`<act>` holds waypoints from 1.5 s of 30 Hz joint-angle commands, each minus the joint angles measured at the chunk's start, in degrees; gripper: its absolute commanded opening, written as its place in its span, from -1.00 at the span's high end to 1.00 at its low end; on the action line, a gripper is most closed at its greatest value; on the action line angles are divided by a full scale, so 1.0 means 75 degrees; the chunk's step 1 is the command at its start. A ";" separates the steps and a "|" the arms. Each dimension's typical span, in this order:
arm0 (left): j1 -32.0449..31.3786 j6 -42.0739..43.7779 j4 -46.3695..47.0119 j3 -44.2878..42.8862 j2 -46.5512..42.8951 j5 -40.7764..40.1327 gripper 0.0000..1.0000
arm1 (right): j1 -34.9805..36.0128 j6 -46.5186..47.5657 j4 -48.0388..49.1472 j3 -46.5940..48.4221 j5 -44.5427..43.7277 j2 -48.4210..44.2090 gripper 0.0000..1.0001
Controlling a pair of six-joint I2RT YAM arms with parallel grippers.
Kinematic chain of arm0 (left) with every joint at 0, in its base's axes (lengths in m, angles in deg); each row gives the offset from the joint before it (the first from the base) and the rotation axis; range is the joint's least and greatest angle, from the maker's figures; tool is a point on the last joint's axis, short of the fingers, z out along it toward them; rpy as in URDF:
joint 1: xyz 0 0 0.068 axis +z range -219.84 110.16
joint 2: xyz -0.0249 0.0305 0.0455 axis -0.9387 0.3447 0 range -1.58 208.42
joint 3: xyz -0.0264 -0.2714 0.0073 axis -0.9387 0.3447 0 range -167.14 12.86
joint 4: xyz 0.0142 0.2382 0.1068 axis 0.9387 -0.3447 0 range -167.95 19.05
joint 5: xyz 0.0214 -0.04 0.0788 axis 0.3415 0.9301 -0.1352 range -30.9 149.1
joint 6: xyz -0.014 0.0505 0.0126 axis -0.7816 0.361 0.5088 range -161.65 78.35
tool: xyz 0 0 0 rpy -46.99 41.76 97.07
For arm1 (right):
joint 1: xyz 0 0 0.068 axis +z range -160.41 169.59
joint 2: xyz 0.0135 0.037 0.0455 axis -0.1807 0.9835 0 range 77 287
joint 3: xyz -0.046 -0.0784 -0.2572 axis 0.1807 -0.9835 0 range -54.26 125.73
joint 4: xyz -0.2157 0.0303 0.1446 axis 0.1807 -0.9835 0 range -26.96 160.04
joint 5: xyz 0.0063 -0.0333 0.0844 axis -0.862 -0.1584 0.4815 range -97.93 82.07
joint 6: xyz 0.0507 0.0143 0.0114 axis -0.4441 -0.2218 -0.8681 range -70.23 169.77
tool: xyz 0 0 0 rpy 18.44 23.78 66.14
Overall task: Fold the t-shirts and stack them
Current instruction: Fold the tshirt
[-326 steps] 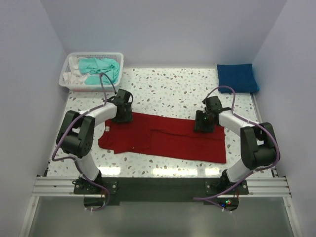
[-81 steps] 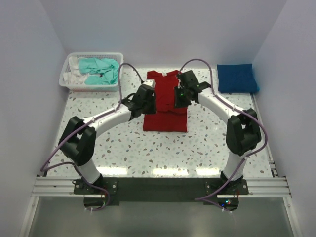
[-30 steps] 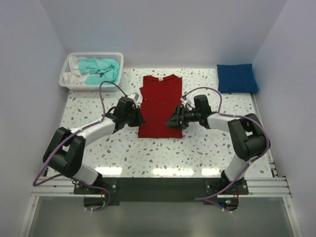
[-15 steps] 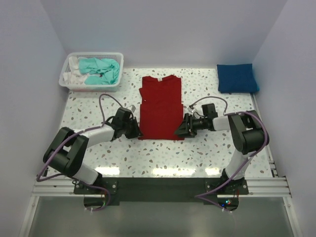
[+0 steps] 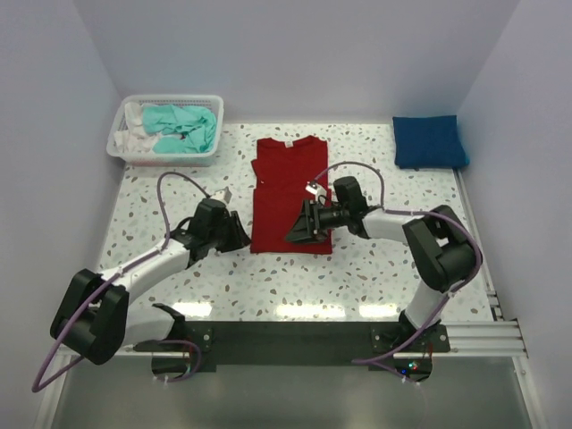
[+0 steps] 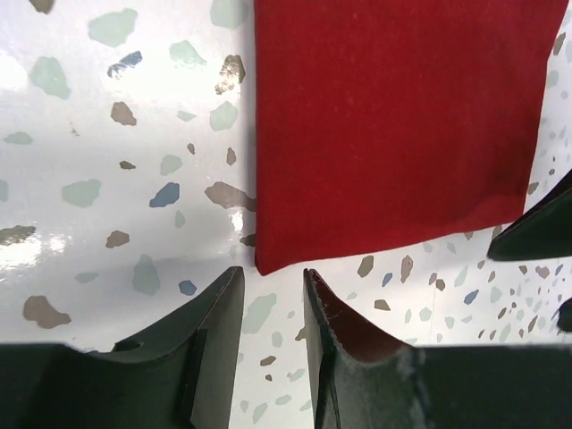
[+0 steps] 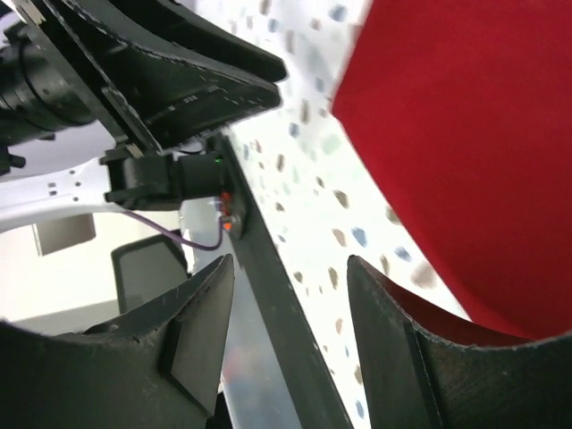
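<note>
The deep red t-shirt (image 5: 288,183) lies folded into a tall rectangle at the table's middle. My left gripper (image 5: 238,234) sits low on the table just off the shirt's near left corner (image 6: 393,116), its jaws a little apart with nothing between them. My right gripper (image 5: 299,231) hovers over the middle of the shirt's near end, open and empty. The royal blue t-shirt (image 5: 430,141) lies folded at the back right. The teal t-shirt (image 5: 183,125) lies crumpled in the white mesh basket (image 5: 128,150).
The basket stands at the back left and also holds white cloth (image 5: 136,136). The speckled table (image 5: 402,250) ends at walls on three sides. My left arm (image 7: 161,80) shows in the right wrist view.
The red shirt went from lying spread out sideways to a folded rectangle. In the last half second my right gripper slid left over the middle of the shirt's near end; my left gripper stayed at the near left corner.
</note>
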 commanded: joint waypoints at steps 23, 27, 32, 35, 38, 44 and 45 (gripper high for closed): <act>-0.0031 0.0527 -0.0892 -0.0244 -0.0505 -0.0551 -0.36 | 0.0448 0.1930 -0.4698 0.1288 -0.4916 -0.1380 -0.17; -0.0335 0.0574 -0.1091 -0.0571 -0.0131 -0.0715 -0.55 | 0.0448 0.1696 -0.6645 0.1442 -0.7095 -0.2059 -0.17; -0.0629 0.0644 -0.1150 -0.0795 0.0221 -0.1043 -0.65 | 0.0460 0.1450 -0.6813 0.1183 -0.7543 -0.2015 -0.10; -0.0769 0.0679 -0.1255 -0.0982 0.0374 -0.1219 -0.66 | 0.0495 0.1368 -0.6649 0.1160 -0.7578 -0.1792 -0.08; -0.0817 0.0668 -0.1361 -0.1123 0.0456 -0.1289 -0.66 | 0.0530 0.1309 -0.6555 0.1253 -0.7449 -0.1454 -0.05; -0.0852 0.0703 -0.1548 -0.1334 0.0632 -0.1430 -0.67 | 0.0776 0.1192 -0.6274 0.1499 -0.7378 -0.0797 -0.03; -0.0852 0.0714 -0.1549 -0.1346 0.0667 -0.1419 -0.67 | 0.0834 0.1180 -0.6285 0.1581 -0.7390 -0.0726 -0.03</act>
